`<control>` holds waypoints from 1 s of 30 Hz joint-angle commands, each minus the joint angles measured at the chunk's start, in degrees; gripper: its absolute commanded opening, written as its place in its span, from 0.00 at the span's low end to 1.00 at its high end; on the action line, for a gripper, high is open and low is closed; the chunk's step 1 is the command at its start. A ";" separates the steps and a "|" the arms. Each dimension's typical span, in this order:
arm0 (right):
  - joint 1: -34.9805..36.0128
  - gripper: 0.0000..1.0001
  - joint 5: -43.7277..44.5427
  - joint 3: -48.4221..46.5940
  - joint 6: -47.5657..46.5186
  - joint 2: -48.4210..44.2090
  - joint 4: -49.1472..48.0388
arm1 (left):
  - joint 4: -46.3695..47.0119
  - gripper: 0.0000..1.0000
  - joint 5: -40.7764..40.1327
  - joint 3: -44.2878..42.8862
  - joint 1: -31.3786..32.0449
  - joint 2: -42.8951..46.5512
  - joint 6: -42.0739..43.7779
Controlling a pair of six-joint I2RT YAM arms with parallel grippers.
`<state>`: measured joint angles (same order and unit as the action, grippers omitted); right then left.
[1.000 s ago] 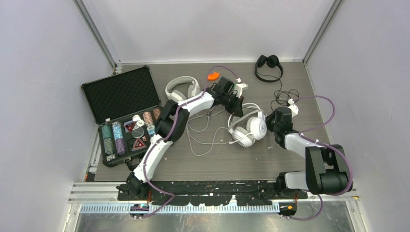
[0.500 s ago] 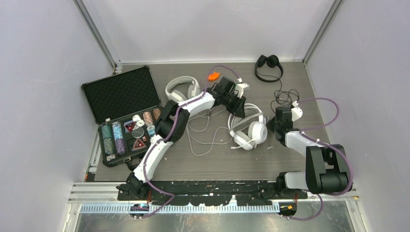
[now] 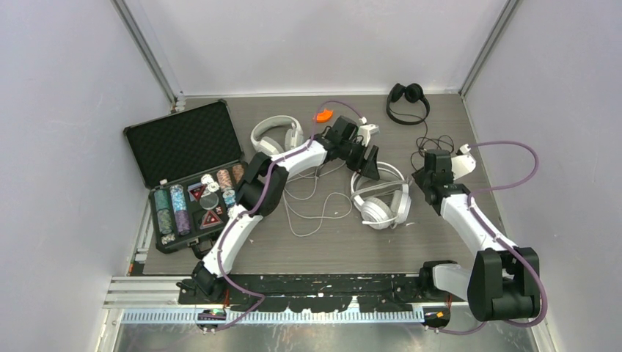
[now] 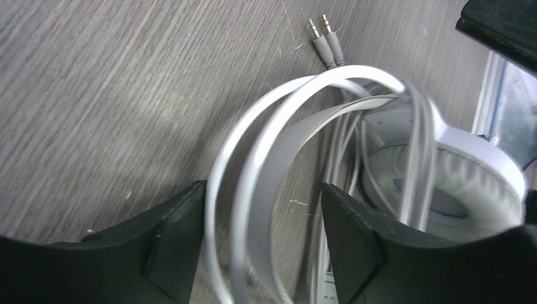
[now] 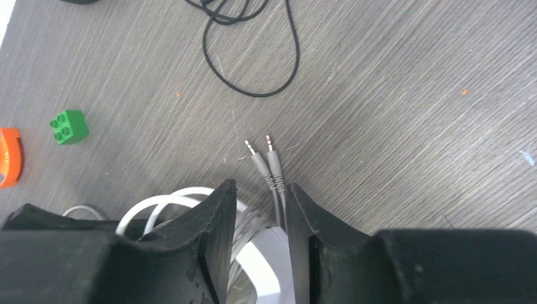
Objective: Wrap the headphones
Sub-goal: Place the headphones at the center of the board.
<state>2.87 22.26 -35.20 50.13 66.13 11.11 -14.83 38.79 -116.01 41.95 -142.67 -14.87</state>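
Note:
The pale grey headphones (image 3: 381,198) lie flat mid-table with their cable (image 3: 315,209) wrapped around them. My left gripper (image 3: 370,163) hovers over the headband (image 4: 272,145), jaws open; the band passes between them untouched, the ear cup (image 4: 443,183) to the right. My right gripper (image 3: 433,172) is off to the right of the headset, jaws open, above the band and the two jack plugs (image 5: 266,158). Another white headset (image 3: 275,136) lies at the back left. The black headphones (image 3: 408,99) lie at the back right, their black cable (image 5: 253,50) looped.
An open black case (image 3: 187,169) with poker chips takes up the left side. An orange piece (image 3: 323,114) lies at the back, with a green brick (image 5: 68,126) near it. Grey walls enclose the table on three sides.
Both grippers have opened and let go of the grey headset, which now lies flat. The right arm has drawn back to the right and lifted; the left gripper has risen slightly.

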 commanded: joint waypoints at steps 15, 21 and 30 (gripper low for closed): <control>0.00 0.49 -19.30 -17.28 -4.18 -4.59 19.22 | 2.87 1.00 -2.17 13.36 -6.08 21.53 -7.28; 2.93 0.40 -24.18 -24.19 -8.11 5.96 17.10 | -0.74 1.00 -2.56 21.11 -7.87 27.27 -5.42; 11.22 0.37 -15.59 -35.08 -13.83 25.77 21.59 | -16.07 1.00 -8.97 28.32 -7.91 39.33 2.82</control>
<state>12.64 3.20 -66.41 39.70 87.53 30.28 -22.90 32.95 -89.03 33.78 -111.50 -17.63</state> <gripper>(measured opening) 0.375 0.996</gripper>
